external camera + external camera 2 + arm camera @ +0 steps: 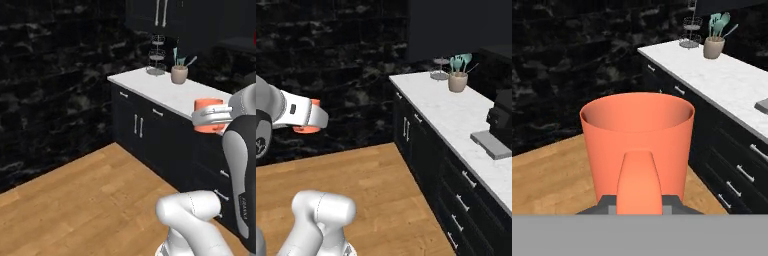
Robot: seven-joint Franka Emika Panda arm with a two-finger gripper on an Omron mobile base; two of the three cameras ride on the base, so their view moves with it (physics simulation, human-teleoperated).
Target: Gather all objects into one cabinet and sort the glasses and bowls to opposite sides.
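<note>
Coral-orange and glossy, one mug [637,135] sits in the robot's grip, held upright in mid-air above the wooden floor [75,200] and well apart from the counter [456,112]. Its single handle [638,182] faces the hand camera, and the jaws of the gripper [638,206] are clamped together on that handle. From the left base camera the mug [207,114] shows in front of the counter edge, partly behind the white arm. On the white stone counter stand one beige pot [457,81] holding several teal spatulas and one wire stand [440,69] just beyond it. One dark machine [502,120] stands further along, near the right edge of the right base camera. Black drawers [458,200] with silver pulls run below the counter.
</note>
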